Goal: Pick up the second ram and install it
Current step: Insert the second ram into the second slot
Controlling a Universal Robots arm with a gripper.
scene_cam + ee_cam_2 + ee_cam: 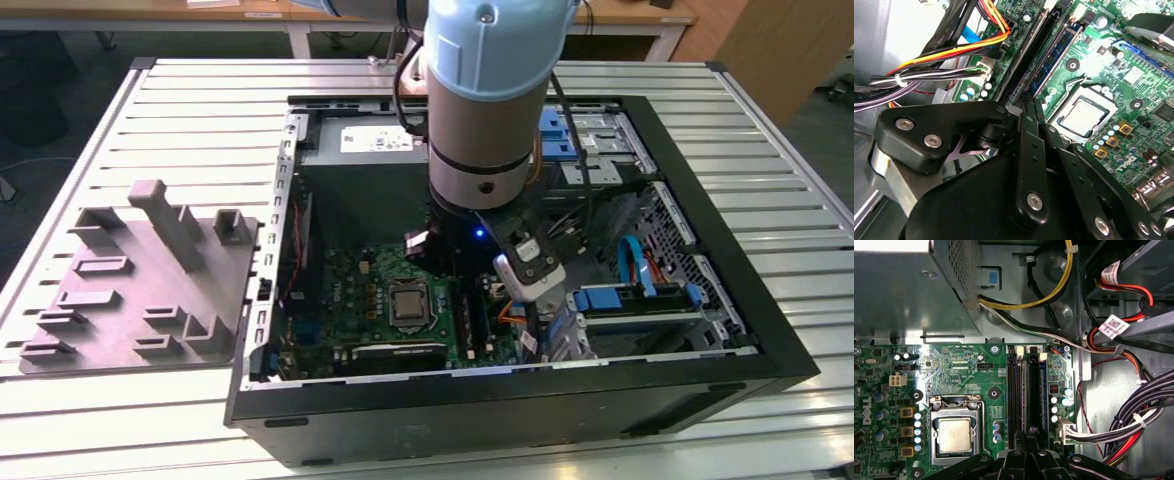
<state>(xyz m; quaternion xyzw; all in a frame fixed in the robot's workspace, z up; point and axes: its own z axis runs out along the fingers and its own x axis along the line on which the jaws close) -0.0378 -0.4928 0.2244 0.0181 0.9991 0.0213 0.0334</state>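
A slatted metal table [747, 100] carries an open black computer case [507, 400], lying on its side with its interior facing up. It sits toward the table's edge on the exterior view's right. A grey tray [134, 290] of upright blocks lies just beside the case, near the table's edge on the exterior view's left.

Inside the case lies a green motherboard [954, 365] with fine white lettering printed across it. A square silver processor [955, 432] sits in its socket. A grey power supply [374, 140] with a pale printed label fills the far corner of the case. Blue drive brackets [561, 130] sit along the case's edge on the exterior view's right. Bundled cables [1134, 425] in black, red, yellow and white run along that side. Two of them carry white barcode tags [1114, 325].

The pale blue robot arm [487, 90] reaches down into the case. Its black gripper [1031, 102] hangs over the long black memory slots [1015, 400] beside the processor. The fingers [1026, 125] are drawn together with no gap showing between them.

The second ram [1056, 52], a dark blue-green strip with black chips, stands on edge in the slots. Its near end meets the fingertips. Whether the fingers pinch it or only rest against it cannot be told. An empty black slot runs just beside it.
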